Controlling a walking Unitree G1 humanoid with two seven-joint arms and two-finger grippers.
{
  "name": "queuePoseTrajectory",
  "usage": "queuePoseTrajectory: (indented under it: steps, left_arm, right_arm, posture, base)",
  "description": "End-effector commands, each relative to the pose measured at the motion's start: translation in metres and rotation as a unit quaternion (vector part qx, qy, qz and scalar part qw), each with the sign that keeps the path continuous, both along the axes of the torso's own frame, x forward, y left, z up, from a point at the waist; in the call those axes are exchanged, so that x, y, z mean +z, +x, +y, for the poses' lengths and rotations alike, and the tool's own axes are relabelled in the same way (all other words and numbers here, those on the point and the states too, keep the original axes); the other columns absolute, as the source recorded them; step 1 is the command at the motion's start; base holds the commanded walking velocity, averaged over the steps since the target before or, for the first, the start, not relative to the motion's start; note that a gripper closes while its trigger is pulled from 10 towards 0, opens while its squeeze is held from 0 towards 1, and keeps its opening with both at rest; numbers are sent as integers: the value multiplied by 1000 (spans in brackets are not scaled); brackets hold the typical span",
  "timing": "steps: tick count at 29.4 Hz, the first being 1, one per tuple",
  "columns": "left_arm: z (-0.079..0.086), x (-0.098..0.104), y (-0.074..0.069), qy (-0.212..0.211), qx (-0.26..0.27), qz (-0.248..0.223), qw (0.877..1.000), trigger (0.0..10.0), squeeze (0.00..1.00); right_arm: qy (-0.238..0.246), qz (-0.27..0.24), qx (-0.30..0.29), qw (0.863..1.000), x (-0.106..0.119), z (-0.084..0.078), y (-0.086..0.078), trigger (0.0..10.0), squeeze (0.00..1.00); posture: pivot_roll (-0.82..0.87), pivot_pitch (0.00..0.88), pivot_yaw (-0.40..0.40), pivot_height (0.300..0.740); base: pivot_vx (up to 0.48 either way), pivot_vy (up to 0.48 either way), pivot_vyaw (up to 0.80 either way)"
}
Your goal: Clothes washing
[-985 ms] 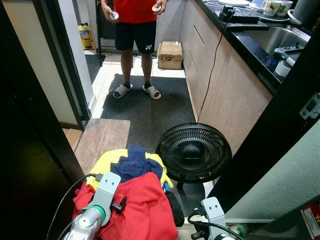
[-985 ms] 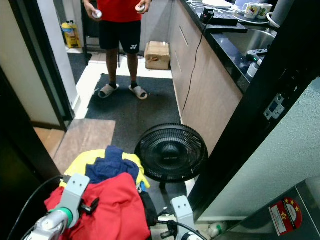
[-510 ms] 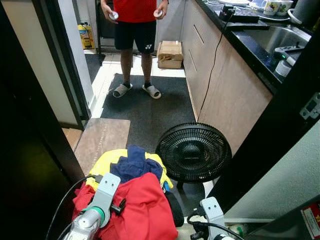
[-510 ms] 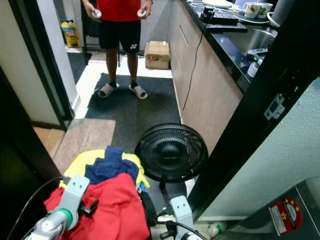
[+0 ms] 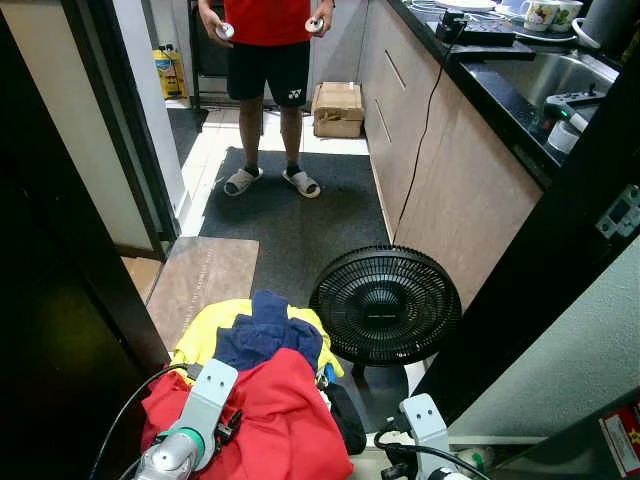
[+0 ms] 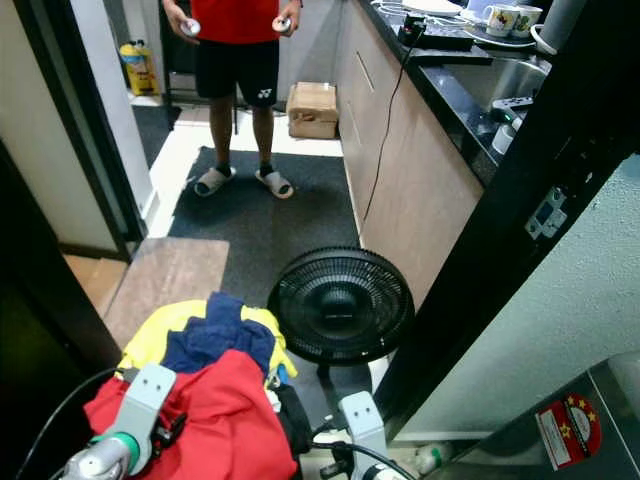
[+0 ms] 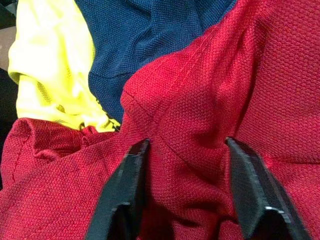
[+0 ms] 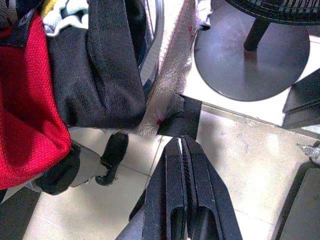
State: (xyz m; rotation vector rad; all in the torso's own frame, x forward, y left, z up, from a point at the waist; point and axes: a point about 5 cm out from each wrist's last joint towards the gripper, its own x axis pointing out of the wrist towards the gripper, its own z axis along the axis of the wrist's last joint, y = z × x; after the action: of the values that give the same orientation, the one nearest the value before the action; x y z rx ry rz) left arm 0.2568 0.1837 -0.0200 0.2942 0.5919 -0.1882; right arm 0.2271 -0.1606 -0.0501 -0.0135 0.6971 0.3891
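Clothes — a heaped pile of red, navy and yellow knit garments (image 5: 255, 390) — lie just beside the round black floor fan (image 5: 385, 305), none loaded yet. Left gripper (image 7: 185, 187), fingers spread, presses into the red fabric — nothing pinched. Right gripper (image 8: 183, 200) hangs closed and empty.

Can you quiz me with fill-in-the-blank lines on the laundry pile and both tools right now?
1. The left tool has its fingers open over the crumpled ____ knit garment.
2. The right tool has its two black fingers ____ above the pale tiled floor.
3. In the pile, the dark blue cloth lies on top of the ____ garment.
4. The round black floor fan stands on the robot's ____ of the pile.

Missing words: red; shut; yellow; right
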Motion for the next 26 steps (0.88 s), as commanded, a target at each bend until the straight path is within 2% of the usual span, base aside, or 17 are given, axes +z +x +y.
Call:
queuePoseTrajectory:
  steps: [1, 4, 13, 15, 17, 18, 19, 20, 21, 22, 23, 24, 25, 26]
  left_arm:
    - [6, -10, -11, 7, 14, 29, 999, 0, 0]
    - [4, -5, -5, 3, 14, 8, 1000, 0, 0]
    - [2, 2, 1, -4, 6, -19, 1000, 0, 0]
    - [-1, 14, 9, -12, -1, -53, 999, 0, 0]
    - [-1, 14, 9, -12, -1, -53, 999, 0, 0]
    - [-3, 33, 21, -24, -1, -99, 995, 0, 0]
    - [-3, 33, 21, -24, -1, -99, 995, 0, 0]
    - [-6, 58, 35, -38, 6, -151, 988, 0, 0]
    - [-9, 80, 45, -49, 10, -194, 980, 4588, 0]
    - [-9, 80, 45, -49, 10, -194, 980, 4588, 0]
    - [-11, 98, 52, -58, 12, -228, 972, 10000, 0]
    - [-11, 98, 52, -58, 12, -228, 972, 10000, 0]
    - [-14, 114, 58, -68, 11, -257, 964, 10000, 0]
    - [-14, 114, 58, -68, 11, -257, 964, 10000, 0]
  right_arm:
    - [-3, 10, -2, 1000, -2, -3, -3, 10000, 0]
    - [-2, 8, -3, 1000, -2, -3, -3, 10000, 0]
    - [-1, 7, -5, 1000, -2, -3, -3, 10000, 0]
    - [1, 2, -7, 1000, -1, -3, -1, 10000, 0]
    - [1, 2, -7, 1000, -1, -3, -1, 10000, 0]
    - [3, -12, -3, 1000, 4, -1, 5, 10000, 0]
    - [3, -12, -3, 1000, 4, -1, 5, 10000, 0]
    - [7, -32, 2, 999, 10, 2, 12, 10000, 0]
    - [12, -51, 8, 999, 17, 5, 19, 10000, 0]
    - [12, -51, 8, 999, 17, 5, 19, 10000, 0]
    - [16, -68, 13, 997, 23, 8, 25, 10000, 0]
    - [16, -68, 13, 997, 23, 8, 25, 10000, 0]
    - [19, -86, 17, 996, 29, 11, 31, 10000, 0]
    - [19, -86, 17, 996, 29, 11, 31, 10000, 0]
  posture:
    - [74, 39, -8, 740]
    - [74, 39, -6, 740]
    - [74, 39, -6, 740]
    - [76, 45, -1, 740]
    - [76, 45, -1, 740]
    - [76, 45, -1, 740]
    - [76, 45, -1, 740]
    - [78, 48, -3, 740]
    - [78, 48, -3, 740]
    - [78, 48, -3, 740]
    - [78, 48, -3, 740]
    - [78, 48, -3, 740]
    - [81, 48, -5, 740]
    - [81, 48, -5, 740]
  base:
    - [0, 0, 0]
    - [0, 0, 0]
    - [0, 0, 0]
    - [0, 0, 0]
    - [0, 0, 0]
    - [0, 0, 0]
    - [0, 0, 0]
    - [0, 0, 0]
    - [0, 0, 0]
    - [0, 0, 0]
    - [0, 0, 0]
    - [0, 0, 0]
    - [0, 0, 0]
    - [0, 0, 0]
